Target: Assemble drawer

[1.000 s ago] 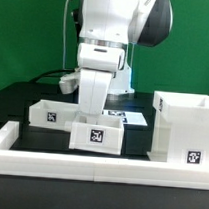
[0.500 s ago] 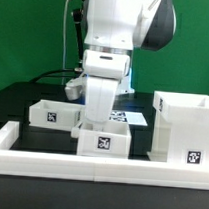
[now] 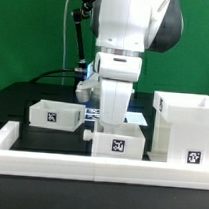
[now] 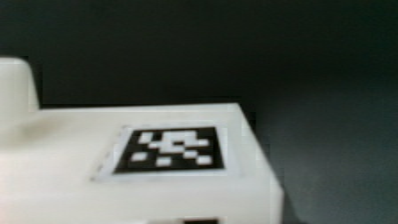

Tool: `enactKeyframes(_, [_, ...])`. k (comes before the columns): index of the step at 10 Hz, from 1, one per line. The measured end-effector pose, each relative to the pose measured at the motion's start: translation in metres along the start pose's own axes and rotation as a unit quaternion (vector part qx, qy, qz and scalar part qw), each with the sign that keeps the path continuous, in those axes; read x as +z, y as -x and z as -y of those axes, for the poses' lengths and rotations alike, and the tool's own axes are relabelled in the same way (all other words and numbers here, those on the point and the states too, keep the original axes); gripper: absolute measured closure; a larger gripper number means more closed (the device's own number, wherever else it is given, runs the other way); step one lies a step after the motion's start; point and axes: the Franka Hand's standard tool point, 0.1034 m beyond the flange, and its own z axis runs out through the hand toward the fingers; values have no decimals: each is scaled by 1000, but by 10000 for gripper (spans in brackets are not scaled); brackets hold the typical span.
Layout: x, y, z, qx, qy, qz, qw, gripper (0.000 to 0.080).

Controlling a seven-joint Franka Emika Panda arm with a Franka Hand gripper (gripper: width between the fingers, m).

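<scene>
- The pincer [image 3: 113,130] points straight down from the white arm [image 3: 122,43] and reaches into the held tray [image 3: 136,147].
- It looks clamped on that tray's wall with its jaws drawn close together. The wall hides the fingertips, so the grip itself does not show.
- The held tray is right under the pincer, upright and level, with its square black-and-white tag [image 3: 118,146] facing the exterior camera.
- The pictures do not show whether the held tray rests on the black table [image 3: 15,99] or hangs just above it.
- In the wrist view the held tray [image 4: 71,130] fills the lower part of the picture, blurred and very near. Its tag [image 4: 173,150] sits on the wall facing that camera, with dark table beyond.
- The second tray [image 3: 40,115] stands on the table toward the exterior view's left of the pincer. It is apart from the held tray and shows 1 tag on its front.
- The casing [image 3: 181,127] stands toward the exterior view's right of the pincer, just beside the held tray. It is taller than both trays, is open at the top and has 1 tag low on its front.
- The marker board [image 3: 139,118] lies flat on the table behind the pincer, partly hidden by the arm.
- The long low white rail [image 3: 49,165] runs across the table in front of the pincer, just before the held tray and the casing.
</scene>
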Motion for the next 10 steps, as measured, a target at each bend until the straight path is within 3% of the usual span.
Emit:
enactKeyframes(1, [0,1,1,0,-13,1,1000,758])
enactKeyframes(4, [-2,-5,-9,-3,-15,0,1000,758])
enactKeyframes(6, [-6,-12,-17,-1,-10,-1,1000,758])
enactKeyframes(8, [-3,-20,-17,5,-10,-3,1000,758])
enactKeyframes(10, [-2,-19,-16,7,-7,-3,1000,758])
